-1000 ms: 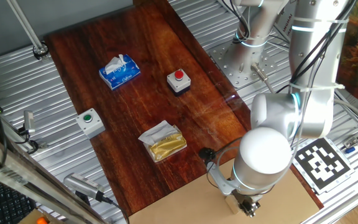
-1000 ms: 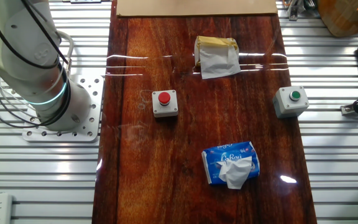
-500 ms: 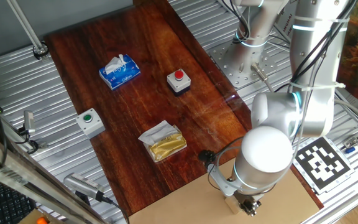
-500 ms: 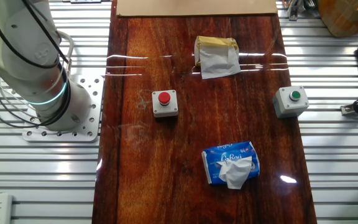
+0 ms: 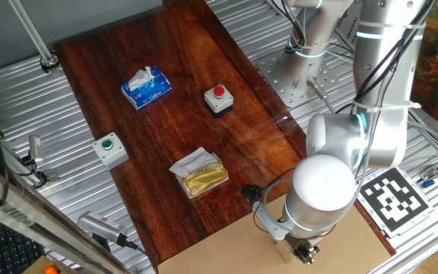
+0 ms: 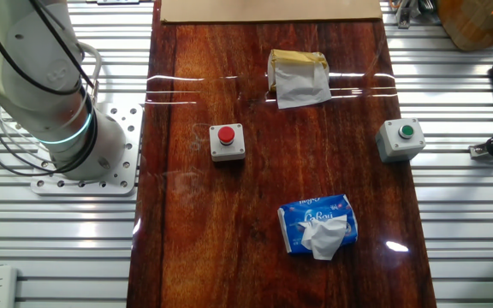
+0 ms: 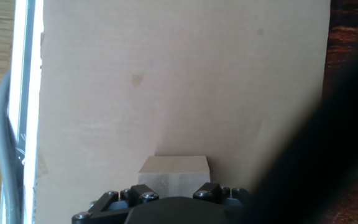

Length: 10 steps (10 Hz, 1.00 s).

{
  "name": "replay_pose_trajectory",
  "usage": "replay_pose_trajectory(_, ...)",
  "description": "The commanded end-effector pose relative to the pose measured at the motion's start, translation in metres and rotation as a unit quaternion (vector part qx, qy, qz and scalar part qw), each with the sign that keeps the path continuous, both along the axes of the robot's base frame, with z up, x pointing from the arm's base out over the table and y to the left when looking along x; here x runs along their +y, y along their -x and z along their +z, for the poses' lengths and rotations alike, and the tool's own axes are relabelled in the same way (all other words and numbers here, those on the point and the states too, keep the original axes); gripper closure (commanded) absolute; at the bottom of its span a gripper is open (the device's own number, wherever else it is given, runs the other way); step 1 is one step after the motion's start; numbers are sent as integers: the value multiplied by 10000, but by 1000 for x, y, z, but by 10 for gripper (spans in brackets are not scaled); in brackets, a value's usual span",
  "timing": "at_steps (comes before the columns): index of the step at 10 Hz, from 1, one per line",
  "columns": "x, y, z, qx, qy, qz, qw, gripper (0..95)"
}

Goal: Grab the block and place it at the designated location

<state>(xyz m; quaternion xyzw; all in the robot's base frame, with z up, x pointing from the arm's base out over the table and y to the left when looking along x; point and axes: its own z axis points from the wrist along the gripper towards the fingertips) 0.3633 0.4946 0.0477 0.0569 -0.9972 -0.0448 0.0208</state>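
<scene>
Table: ribbed metal slats [image 6: 469, 214], running under everything.
Board: dark red-brown wooden board [image 6: 229, 222], flat on the slats.
Cardboard: tan cardboard sheet [image 7: 185, 81], at the board's end, its edge overlapping the board.
On slats: arm base plate [image 6: 101, 162] beside the board; black-and-white marker tag [image 5: 390, 194] near cardboard.
</scene>
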Motion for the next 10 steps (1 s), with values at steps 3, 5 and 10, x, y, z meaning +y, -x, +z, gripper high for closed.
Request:
replay_pose_trajectory(3,0,1,1,32,-19,-44,10000,950)
replay_pose_trajectory(5,1,8,0,19,-53,-70,10000,950)
replay_pose_trajectory(10,2,11,2,30,-74,-61,9999,950)
